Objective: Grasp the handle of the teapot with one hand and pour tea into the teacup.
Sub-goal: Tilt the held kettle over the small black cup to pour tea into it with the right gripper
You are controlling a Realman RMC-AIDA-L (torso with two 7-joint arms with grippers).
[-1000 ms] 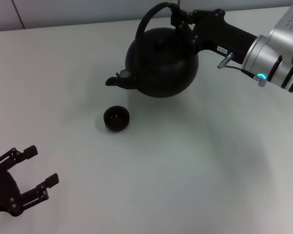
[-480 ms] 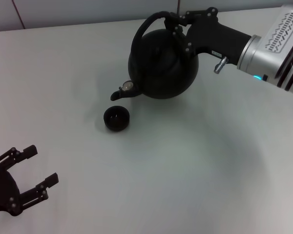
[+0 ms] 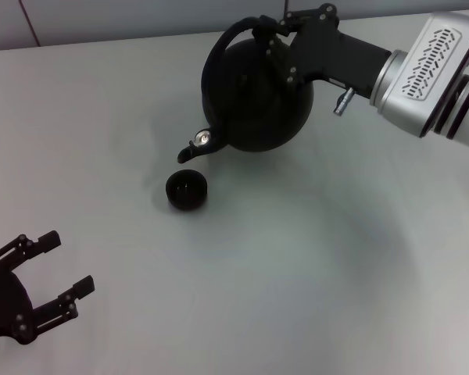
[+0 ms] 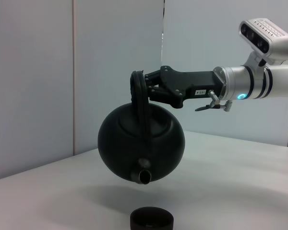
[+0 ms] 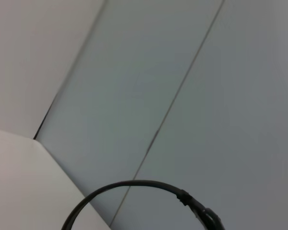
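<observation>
Right end effector (image 3: 277,35) grips handle (image 3: 227,43), teapot (image 3: 258,94) lifted & tipped, spout near teacup (image 3: 187,190). Pour not seen yet. Left end effector (image 3: 51,273) released, lower left.

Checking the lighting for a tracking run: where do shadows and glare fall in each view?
Head view: soft shadow on the table below the right tool; small glint at the teapot spout. Left wrist view: faint shadow under the lifted teapot, above the teacup. Right wrist view: handle silhouetted against the wall, no glare.
</observation>
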